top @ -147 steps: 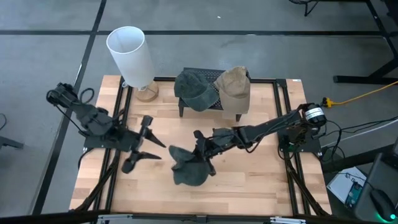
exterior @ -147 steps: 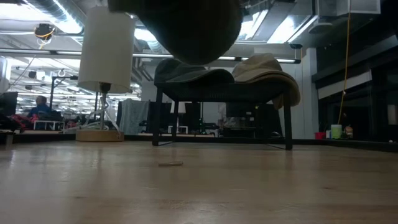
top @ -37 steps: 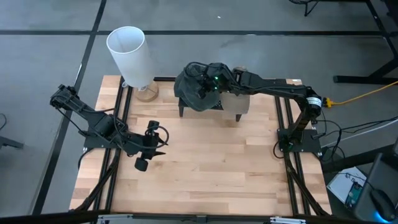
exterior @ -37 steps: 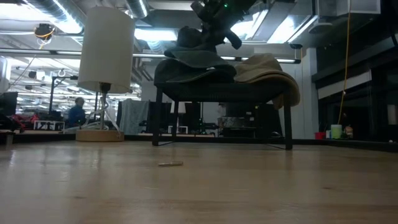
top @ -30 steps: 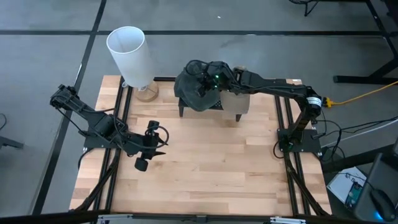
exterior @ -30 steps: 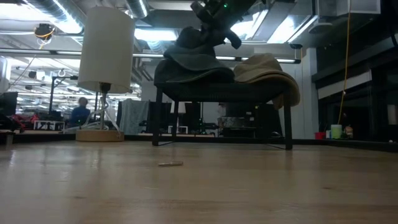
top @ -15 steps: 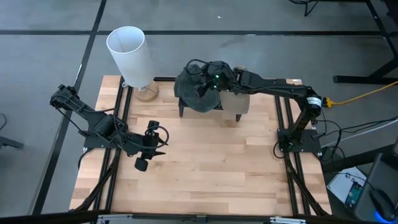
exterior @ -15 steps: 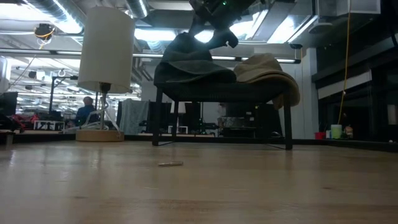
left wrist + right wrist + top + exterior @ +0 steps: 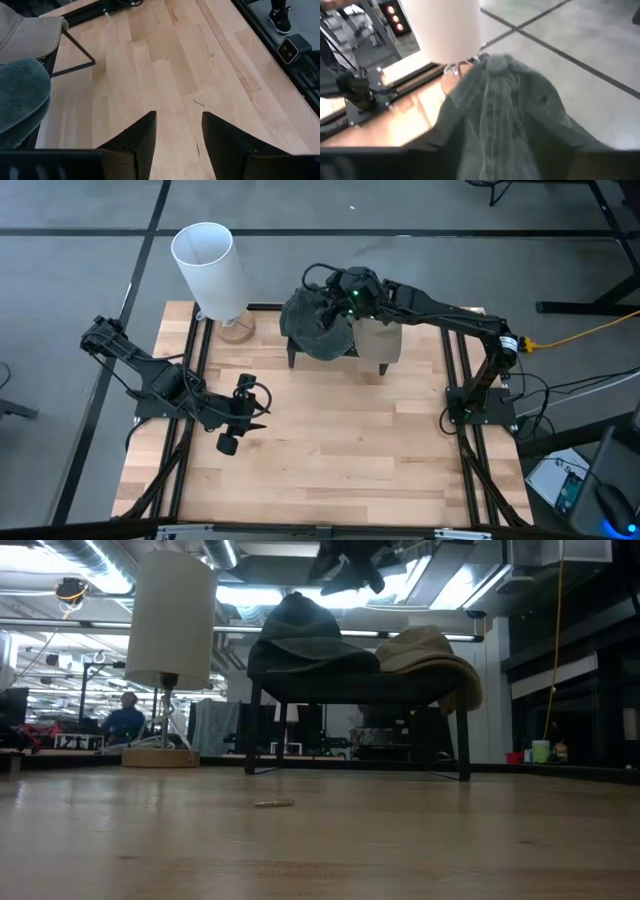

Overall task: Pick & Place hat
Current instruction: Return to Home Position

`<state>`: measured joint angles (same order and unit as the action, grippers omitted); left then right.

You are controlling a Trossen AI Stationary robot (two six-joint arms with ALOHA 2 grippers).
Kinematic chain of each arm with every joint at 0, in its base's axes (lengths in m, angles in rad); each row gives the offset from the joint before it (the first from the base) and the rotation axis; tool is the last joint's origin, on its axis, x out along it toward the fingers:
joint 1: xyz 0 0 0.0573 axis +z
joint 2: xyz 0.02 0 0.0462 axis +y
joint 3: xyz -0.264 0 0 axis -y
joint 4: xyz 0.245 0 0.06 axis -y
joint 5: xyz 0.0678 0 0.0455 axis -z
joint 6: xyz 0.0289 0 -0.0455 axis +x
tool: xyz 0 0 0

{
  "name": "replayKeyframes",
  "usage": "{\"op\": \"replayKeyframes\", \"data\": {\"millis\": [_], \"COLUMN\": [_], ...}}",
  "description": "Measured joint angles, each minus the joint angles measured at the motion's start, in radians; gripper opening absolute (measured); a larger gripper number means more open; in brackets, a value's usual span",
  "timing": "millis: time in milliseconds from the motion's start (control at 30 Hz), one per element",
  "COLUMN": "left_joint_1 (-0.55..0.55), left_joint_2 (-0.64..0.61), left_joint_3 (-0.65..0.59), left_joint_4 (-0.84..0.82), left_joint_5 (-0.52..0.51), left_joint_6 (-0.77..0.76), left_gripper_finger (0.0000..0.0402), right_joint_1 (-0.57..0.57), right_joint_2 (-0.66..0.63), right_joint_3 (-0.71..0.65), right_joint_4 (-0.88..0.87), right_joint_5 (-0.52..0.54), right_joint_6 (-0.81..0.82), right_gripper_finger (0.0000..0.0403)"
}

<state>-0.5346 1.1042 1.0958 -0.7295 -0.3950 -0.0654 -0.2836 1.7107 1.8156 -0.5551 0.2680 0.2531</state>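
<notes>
Change: right gripper (image 9: 347, 568) has lifted clear of the dark cap (image 9: 300, 625), which it was touching half a second ago.
Right fingers: spread, empty.
Left fingers: left gripper (image 9: 177, 131) parted, empty, above the table (image 9: 165, 75).
Location: dark cap on shelf (image 9: 360, 688), stacked on another dark cap, beside tan cap (image 9: 425, 648).
Meaning: placing looks done; only the retreat remains.
Materials: soft washed cloth, domed crown with button; black frame shelf; pale wood planks.

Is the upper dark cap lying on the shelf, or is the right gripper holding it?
On the shelf. In the low view the upper dark cap rests there and the right gripper hangs above it, apart.
</notes>
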Motion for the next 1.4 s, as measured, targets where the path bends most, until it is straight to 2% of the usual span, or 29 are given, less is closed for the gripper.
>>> {"op": "replayKeyframes", "data": {"millis": [200, 267, 500, 833, 967, 1033, 1100, 1200, 1300, 1400], "left_joint_1": [0.000, 0.000, 0.000, 0.000, 0.000, 0.000, 0.000, 0.003, 0.016, 0.019], "left_joint_2": [0.000, 0.000, 0.000, 0.000, 0.000, 0.000, 0.000, -0.001, -0.007, -0.010], "left_joint_3": [0.000, 0.000, 0.000, 0.000, 0.000, 0.000, 0.000, 0.001, 0.001, 0.001], "left_joint_4": [0.000, 0.000, 0.000, 0.008, 0.008, 0.008, 0.010, 0.031, 0.033, 0.067], "left_joint_5": [0.000, 0.000, 0.000, 0.000, -0.001, -0.006, -0.002, 0.066, 0.193, 0.238], "left_joint_6": [0.000, 0.000, 0.000, 0.000, 0.013, 0.049, 0.045, 0.009, -0.012, -0.018], "left_gripper_finger": [0.0153, 0.0154, 0.0151, 0.0154, 0.0152, 0.0151, 0.0151, 0.0153, 0.0154, 0.0154], "right_joint_1": [0.000, 0.000, -0.003, 0.007, 0.014, 0.016, 0.019, 0.039, 0.093, 0.158], "right_joint_2": [0.032, 0.051, 0.088, -0.010, -0.012, -0.009, -0.007, -0.005, -0.005, -0.005], "right_joint_3": [-0.035, -0.054, -0.068, 0.006, 0.005, 0.005, 0.005, -0.014, -0.049, -0.087], "right_joint_4": [-0.011, 0.011, 0.029, -0.011, 0.008, 0.002, -0.072, -0.143, -0.133, -0.132], "right_joint_5": [0.000, 0.000, -0.021, -0.208, -0.238, -0.245, -0.303, -0.401, -0.409, -0.414], "right_joint_6": [0.001, 0.001, -0.019, -0.046, -0.048, -0.007, 0.024, -0.063, -0.097, -0.117], "right_gripper_finger": [0.0038, 0.0013, 0.0047, 0.0045, 0.0045, 0.0045, 0.0045, 0.0045, 0.0045, 0.0045]}}
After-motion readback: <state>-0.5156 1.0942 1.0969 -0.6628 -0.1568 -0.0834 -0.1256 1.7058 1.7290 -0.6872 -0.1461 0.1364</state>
